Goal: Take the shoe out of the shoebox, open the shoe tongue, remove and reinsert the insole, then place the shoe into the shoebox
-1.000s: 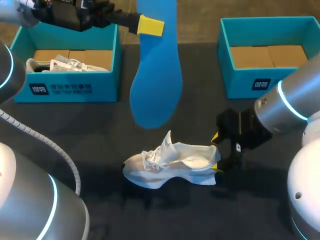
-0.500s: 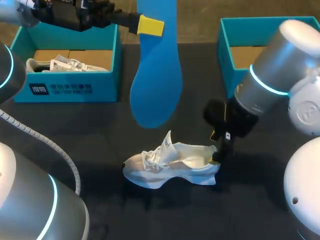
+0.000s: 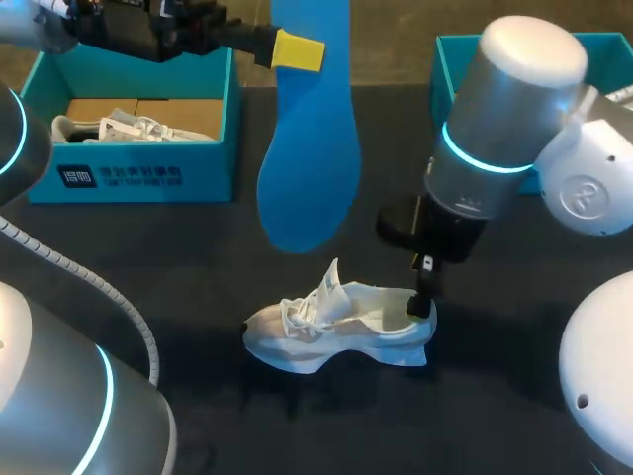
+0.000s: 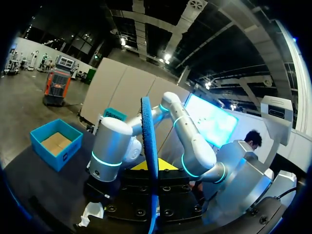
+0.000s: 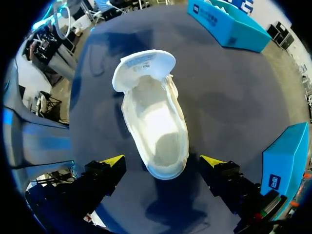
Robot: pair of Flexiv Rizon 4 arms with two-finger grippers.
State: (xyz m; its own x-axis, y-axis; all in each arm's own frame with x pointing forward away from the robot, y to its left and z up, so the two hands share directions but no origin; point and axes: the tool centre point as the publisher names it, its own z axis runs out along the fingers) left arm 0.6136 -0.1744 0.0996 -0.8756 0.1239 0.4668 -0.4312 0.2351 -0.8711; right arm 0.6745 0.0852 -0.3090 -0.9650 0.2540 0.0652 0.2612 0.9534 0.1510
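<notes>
A white shoe lies on its sole on the dark table, toe to the left, tongue folded forward. High above it hangs a blue insole, and my left gripper is shut on its upper part. In the left wrist view the insole shows edge-on between the fingers of that gripper. My right gripper stands over the shoe's heel. In the right wrist view the shoe lies with its heel between the wide-open fingers of the gripper, neither pad touching it.
A teal shoebox at the back left holds another white shoe. A second teal shoebox stands at the back right, mostly hidden behind my right arm. Bare dark tabletop lies in front of the shoe.
My right arm has swung in from the right, and its gripper now stands over the shoe's heel instead of beside it. The left arm and insole have not moved.
</notes>
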